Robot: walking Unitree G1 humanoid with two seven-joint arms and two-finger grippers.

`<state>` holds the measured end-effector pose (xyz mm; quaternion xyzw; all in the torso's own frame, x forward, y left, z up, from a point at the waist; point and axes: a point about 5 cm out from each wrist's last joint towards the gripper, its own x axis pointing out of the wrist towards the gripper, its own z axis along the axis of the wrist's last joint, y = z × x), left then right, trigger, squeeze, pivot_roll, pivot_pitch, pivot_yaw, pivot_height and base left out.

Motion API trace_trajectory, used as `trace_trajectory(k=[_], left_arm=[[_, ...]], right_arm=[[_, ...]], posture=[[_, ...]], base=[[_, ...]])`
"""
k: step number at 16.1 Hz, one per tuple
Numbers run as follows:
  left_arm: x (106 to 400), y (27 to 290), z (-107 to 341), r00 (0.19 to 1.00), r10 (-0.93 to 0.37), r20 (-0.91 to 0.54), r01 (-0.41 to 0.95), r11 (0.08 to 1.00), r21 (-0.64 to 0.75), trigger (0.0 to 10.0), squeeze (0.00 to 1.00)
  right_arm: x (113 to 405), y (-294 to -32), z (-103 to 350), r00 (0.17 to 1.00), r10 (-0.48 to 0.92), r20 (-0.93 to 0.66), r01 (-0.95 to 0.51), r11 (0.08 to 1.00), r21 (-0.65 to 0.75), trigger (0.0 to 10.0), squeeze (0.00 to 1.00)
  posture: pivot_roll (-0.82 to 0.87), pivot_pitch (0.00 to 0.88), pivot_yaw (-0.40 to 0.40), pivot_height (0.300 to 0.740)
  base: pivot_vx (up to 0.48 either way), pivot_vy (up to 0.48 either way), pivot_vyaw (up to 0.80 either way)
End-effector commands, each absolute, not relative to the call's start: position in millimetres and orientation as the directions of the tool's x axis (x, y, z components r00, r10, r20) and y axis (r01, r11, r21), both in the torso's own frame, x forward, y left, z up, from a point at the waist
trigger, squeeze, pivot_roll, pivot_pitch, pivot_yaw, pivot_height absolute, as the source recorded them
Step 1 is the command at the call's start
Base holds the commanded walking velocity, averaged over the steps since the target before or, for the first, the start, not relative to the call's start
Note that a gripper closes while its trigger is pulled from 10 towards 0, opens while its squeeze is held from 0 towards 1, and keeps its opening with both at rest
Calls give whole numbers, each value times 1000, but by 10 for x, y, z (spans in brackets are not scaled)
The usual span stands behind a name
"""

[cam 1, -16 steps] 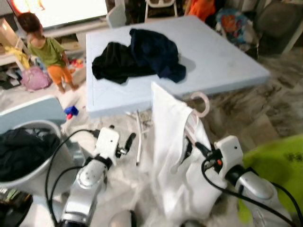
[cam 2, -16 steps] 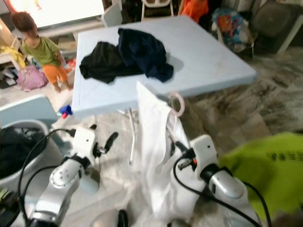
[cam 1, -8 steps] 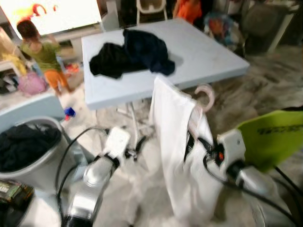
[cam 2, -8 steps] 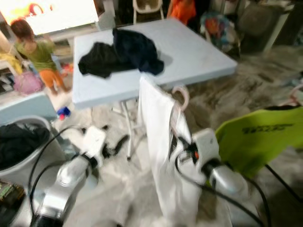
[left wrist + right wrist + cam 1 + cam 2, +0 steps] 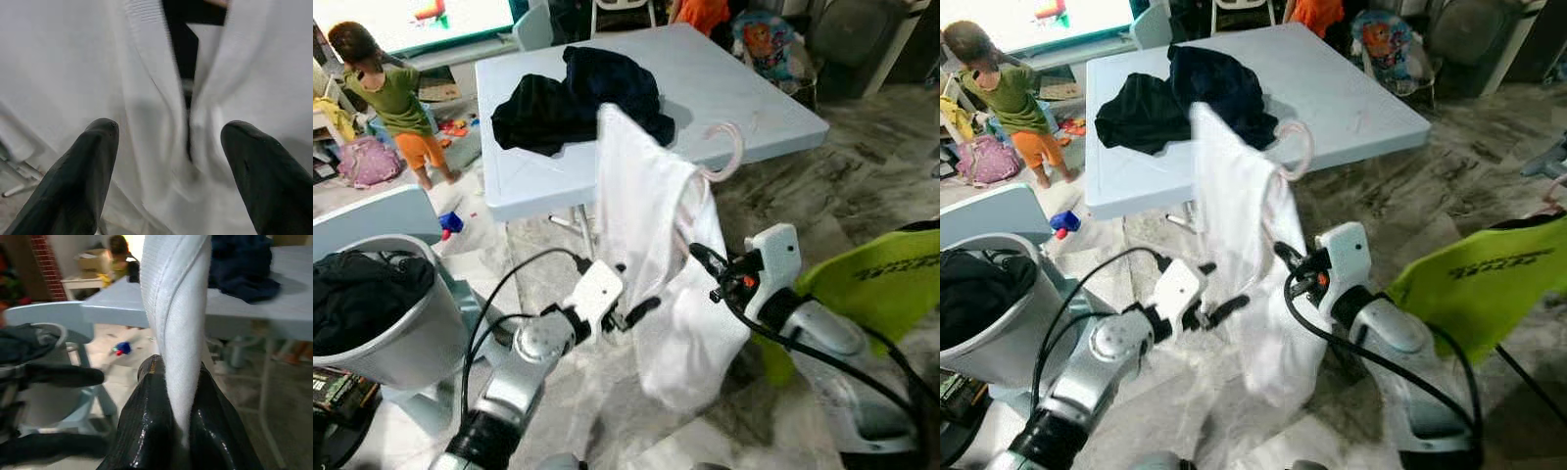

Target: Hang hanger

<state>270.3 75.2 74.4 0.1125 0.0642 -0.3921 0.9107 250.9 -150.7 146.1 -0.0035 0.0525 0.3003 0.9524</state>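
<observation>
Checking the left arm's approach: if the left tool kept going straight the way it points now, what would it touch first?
Most likely the white knit garment. The left tool, fingers open, points straight at its folds hanging from the pink hanger; the right tool holds a fold of the cloth. Depth is unclear, but nothing lies between.

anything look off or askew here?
The white garment sits lopsided on the pink hanger: bunched to one side, with the hook tilted. The right gripper pinches a fold of the cloth. The left gripper is open in front of it. Dark clothes lie heaped on the table.
</observation>
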Motion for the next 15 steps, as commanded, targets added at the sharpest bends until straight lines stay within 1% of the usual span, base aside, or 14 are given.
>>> trace_trajectory(k=[1,4,6,8,10,11,12,13,14,15], left_arm=[[2754,801,771,716,-672,-188,698,697,167,10000,0],[2799,806,775,747,-644,-167,665,729,163,10000,0],[2853,817,805,779,-611,-138,627,764,156,10000,0],[2903,826,802,795,-589,-141,606,780,159,10000,0],[2938,825,806,807,-575,-136,590,795,139,10000,0],[2935,805,814,803,-581,-130,595,794,124,10000,0],[2921,777,821,795,-593,-126,606,786,121,10000,0],[2906,752,824,789,-603,-122,614,781,117,10000,0],[2885,734,823,785,-608,-117,619,779,98,10000,0],[2878,730,821,784,-609,-117,619,780,87,10000,0]], right_arm=[[2438,-1445,1655,760,648,-43,-649,760,-19,10000,0],[2315,-1415,1695,687,723,-72,-725,689,9,10000,0],[2179,-1389,1753,603,790,-106,-793,609,31,10000,0],[2121,-1416,1781,575,809,-125,-810,584,56,10000,0],[2135,-1428,1788,587,799,-130,-803,595,39,10000,0],[2202,-1433,1765,624,770,-133,-777,630,3,10000,0],[2311,-1445,1749,688,716,-118,-724,689,-42,10000,0],[2394,-1467,1756,741,665,-97,-671,740,-51,10000,0],[2437,-1465,1770,763,642,-79,-645,764,-25,10000,0],[2443,-1459,1777,764,641,-74,-644,765,-20,10000,0]], posture=[[-125,0,62,740],[-129,0,61,740],[-129,0,61,740],[-136,0,62,740],[-141,0,63,740],[-141,0,63,740],[-137,0,65,740],[-134,0,63,740],[-134,0,63,740],[-134,0,63,740]], base=[[0,0,0],[0,0,0],[0,0,0],[0,0,0],[0,0,0],[0,0,0],[0,0,0],[0,0,0],[0,0,0],[0,0,0]])
